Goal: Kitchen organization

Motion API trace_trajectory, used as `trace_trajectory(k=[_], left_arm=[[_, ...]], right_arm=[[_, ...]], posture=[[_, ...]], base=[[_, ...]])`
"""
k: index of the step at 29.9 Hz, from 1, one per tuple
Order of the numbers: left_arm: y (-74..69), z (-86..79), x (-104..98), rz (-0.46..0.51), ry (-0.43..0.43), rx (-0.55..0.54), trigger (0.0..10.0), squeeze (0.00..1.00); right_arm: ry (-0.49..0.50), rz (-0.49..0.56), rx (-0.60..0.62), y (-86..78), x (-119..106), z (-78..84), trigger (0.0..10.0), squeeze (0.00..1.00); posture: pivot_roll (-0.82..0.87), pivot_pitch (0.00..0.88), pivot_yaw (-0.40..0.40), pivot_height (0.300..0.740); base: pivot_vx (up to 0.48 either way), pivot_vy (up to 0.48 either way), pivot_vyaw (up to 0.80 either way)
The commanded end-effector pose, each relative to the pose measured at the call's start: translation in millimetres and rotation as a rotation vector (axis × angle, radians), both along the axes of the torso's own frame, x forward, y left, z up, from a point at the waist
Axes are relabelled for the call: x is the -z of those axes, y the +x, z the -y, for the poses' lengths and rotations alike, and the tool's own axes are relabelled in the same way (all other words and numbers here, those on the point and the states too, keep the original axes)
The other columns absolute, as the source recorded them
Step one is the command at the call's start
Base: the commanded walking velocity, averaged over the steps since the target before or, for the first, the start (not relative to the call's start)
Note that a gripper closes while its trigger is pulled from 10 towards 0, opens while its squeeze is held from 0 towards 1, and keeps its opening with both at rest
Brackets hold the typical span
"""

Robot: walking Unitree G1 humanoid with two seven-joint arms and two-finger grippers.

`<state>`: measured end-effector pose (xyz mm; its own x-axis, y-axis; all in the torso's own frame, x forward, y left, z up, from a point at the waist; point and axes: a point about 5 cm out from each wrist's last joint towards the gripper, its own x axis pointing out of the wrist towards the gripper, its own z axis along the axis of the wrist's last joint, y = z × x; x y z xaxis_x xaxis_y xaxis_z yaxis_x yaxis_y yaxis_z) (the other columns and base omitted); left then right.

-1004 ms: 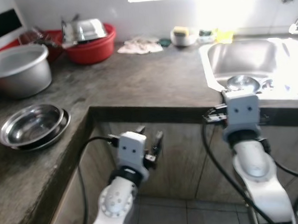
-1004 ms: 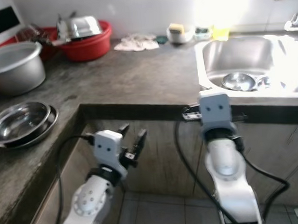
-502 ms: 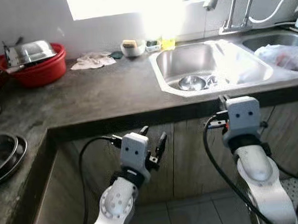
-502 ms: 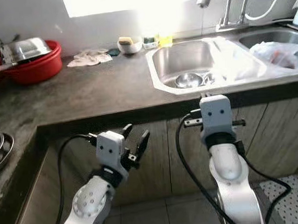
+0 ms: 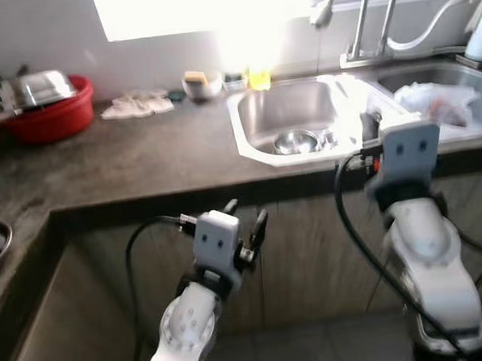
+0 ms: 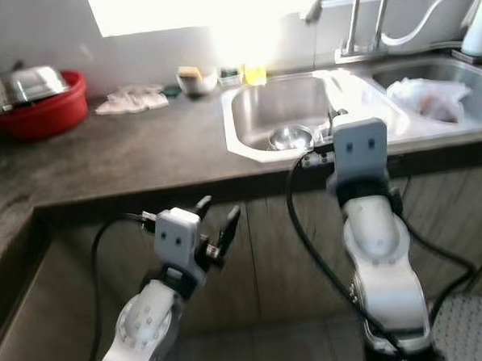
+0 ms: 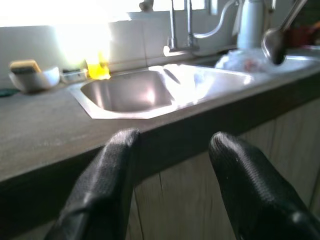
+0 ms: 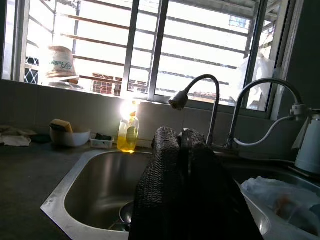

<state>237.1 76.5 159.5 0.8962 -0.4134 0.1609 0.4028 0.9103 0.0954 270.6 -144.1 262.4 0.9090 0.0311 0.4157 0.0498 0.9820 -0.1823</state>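
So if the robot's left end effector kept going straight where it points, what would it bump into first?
Probably the wall or tap behind the shiny steel sink. The left end effector sits open just above counter height, though depth is hard to judge.

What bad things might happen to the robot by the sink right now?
The right gripper, fingers shut, hangs right at the sink rim and may bump it. Its black cable loops near the counter edge and might snag. The left gripper, open just above that edge, may knock it if lowered.
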Motion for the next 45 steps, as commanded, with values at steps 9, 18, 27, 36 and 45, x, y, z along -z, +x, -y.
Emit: trace_trajectory(k=[9, 18, 27, 36, 45], left_arm=[[0.6, -1.9, -3, 0.012, -0.002, -0.020, 10.0, 0.00], [1.6, -1.7, -3, 0.014, -0.003, -0.023, 10.0, 0.00], [0.7, -2.0, -2, 0.009, -0.003, -0.028, 10.0, 0.00], [5.3, -6.3, -5, 0.003, -0.043, -0.084, 10.0, 0.00], [3.4, -4.2, -3, 0.004, -0.039, -0.073, 10.0, 0.00]], right_arm=[[0.010, 0.009, 0.002, 5.2, -5, 6.7, 10.0, 0.00], [-0.009, 0.011, -0.005, 9.0, -6, 6.2, 10.0, 0.00], [-0.014, -0.030, -0.040, 13.5, -3, 0.2, 10.0, 0.00], [-0.016, -0.070, -0.079, 20.9, -1, -4.5, 10.0, 0.00], [-0.089, -0.181, -0.100, 38.5, 10, -7.8, 10.0, 0.00]], posture=[[0.07, 0.059, 0.010, 0.740], [0.07, 0.060, 0.009, 0.740], [0.07, 0.066, 0.003, 0.740], [0.07, 0.066, -0.001, 0.740], [0.07, 0.058, -0.009, 0.740]], base=[[0.424, -0.061, 0.00], [0.460, 0.000, 0.00], [0.465, 0.000, 0.43], [0.310, 0.000, 0.00], [0.000, 0.000, 0.00]])
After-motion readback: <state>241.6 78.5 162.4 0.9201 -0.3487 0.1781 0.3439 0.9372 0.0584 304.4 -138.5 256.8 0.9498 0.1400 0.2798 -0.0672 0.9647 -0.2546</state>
